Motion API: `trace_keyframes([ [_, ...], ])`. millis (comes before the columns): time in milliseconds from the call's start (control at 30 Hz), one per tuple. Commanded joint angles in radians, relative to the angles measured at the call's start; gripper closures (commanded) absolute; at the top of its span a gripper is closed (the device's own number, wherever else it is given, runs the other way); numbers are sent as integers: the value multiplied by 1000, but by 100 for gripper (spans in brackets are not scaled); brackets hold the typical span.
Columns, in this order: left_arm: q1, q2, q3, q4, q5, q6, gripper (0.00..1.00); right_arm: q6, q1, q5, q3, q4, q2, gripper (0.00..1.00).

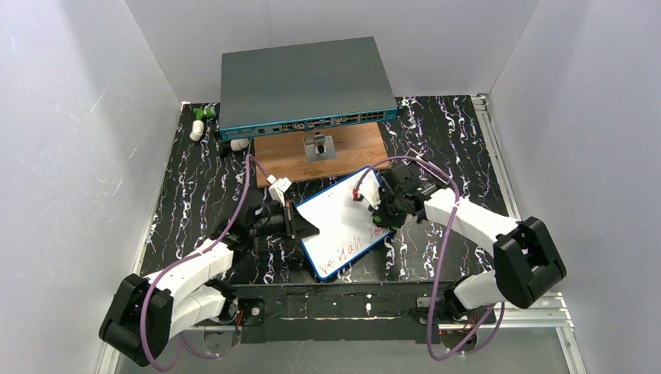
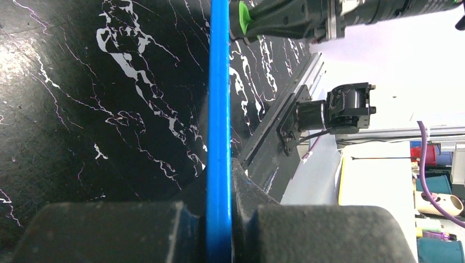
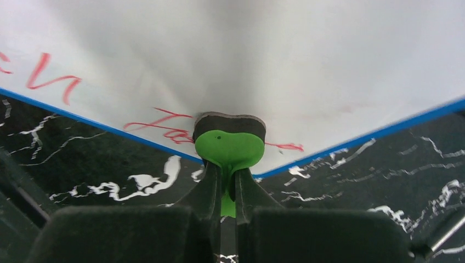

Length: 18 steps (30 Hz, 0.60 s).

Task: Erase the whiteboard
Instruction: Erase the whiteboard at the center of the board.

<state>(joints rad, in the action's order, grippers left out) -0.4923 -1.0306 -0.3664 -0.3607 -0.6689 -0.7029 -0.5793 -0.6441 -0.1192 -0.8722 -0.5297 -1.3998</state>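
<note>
Centre frame on the worktop [image 1: 203,179]: whiteboard [image 1: 335,226], judged thin, light, stiff, slick-faced, best held by its blue frame [image 2: 219,109], where the left claw [image 2: 219,216] clamps; right claw [image 3: 227,205] pinches a green eraser [image 3: 230,148] at the red writing [image 3: 159,129].

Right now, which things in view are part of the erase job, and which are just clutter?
In the job:
- whiteboard, red writing still on it
- eraser, on the board
- left gripper, clamped on the board's blue frame
- right gripper, holding the eraser

Lying about:
- network switch
- wooden board
- metal part on it
- white and green pieces
</note>
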Motion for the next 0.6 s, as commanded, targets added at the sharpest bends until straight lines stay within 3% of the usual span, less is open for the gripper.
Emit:
trace_keyframes([
  [0,-9,46,-2,-25,-50,43,100,29,92,30,5,93,26,99],
  [200,-9,54,-9,-28,-56,47,100,-4,112,-85,2,24,29,99],
  [367,-9,65,-11,-28,-55,54,100,-84,31,-203,19,-52,54,99],
  [567,-9,77,-10,-17,-55,60,100,-27,61,-87,14,26,53,99],
])
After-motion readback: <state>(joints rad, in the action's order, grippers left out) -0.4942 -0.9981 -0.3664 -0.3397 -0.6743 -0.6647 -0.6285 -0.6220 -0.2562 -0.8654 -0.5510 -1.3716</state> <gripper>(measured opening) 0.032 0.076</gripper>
